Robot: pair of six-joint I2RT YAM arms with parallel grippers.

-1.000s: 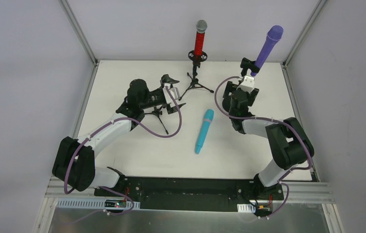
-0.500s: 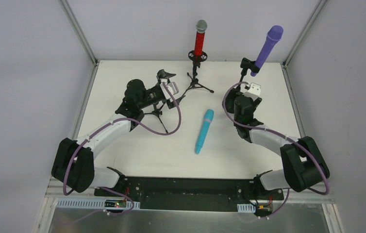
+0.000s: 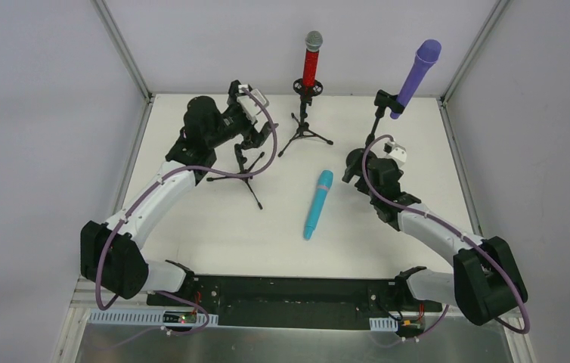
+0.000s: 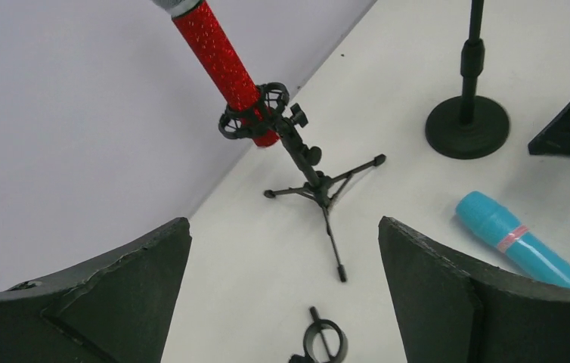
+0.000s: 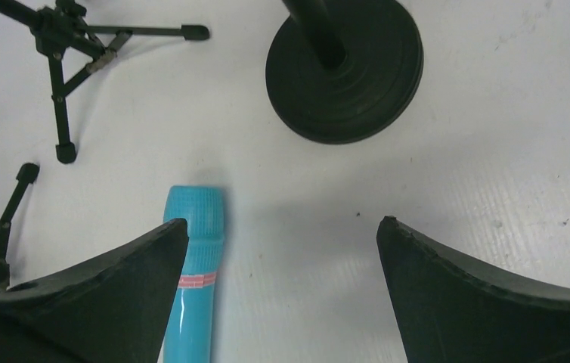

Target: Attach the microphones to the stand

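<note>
The red microphone (image 3: 311, 66) stands clipped in a tripod stand (image 3: 304, 130); the left wrist view shows the red microphone (image 4: 224, 66) held in that stand's clip. The purple microphone (image 3: 416, 76) sits tilted in a round-base stand (image 5: 345, 68). The cyan microphone (image 3: 317, 204) lies flat mid-table. An empty tripod stand (image 3: 243, 172) stands left of it, its empty clip ring (image 4: 323, 342) just below my left gripper (image 3: 252, 128), which is open and holds nothing. My right gripper (image 5: 282, 223) hangs open over the table, with the cyan microphone (image 5: 191, 280) beside its left finger.
White table with metal frame posts at its back corners and grey walls around it. Tripod legs (image 5: 63, 68) spread close to the cyan microphone's head. The purple cables loop off both arms over the table.
My right gripper has drawn back from the purple microphone, which stays in its stand, and lowered toward the cyan one. My left gripper has lifted back-left off the empty tripod stand.
</note>
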